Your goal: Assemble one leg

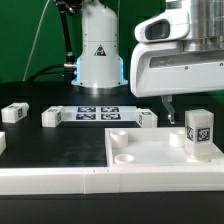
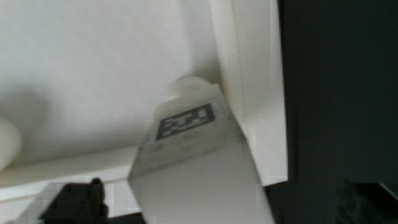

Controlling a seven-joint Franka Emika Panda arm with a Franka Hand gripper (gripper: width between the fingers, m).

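A white leg (image 1: 198, 133) with a black-and-white tag stands upright on the large white panel (image 1: 140, 152), near its corner at the exterior view's right. My gripper (image 1: 188, 104) hangs just above it. In the wrist view the leg (image 2: 187, 150) rises between my two dark fingertips (image 2: 75, 203), which stand wide apart on either side without touching it. The jaws are open. Its foot meets the panel (image 2: 107, 60) close to the panel's edge. I cannot tell whether it is seated in a socket.
Three more white legs lie on the black table behind the panel: one (image 1: 14, 113) at the exterior view's far left, one (image 1: 52, 117) beside it, one (image 1: 148, 119) right of the middle. The marker board (image 1: 97, 112) lies between them. The arm's base (image 1: 98, 55) stands behind.
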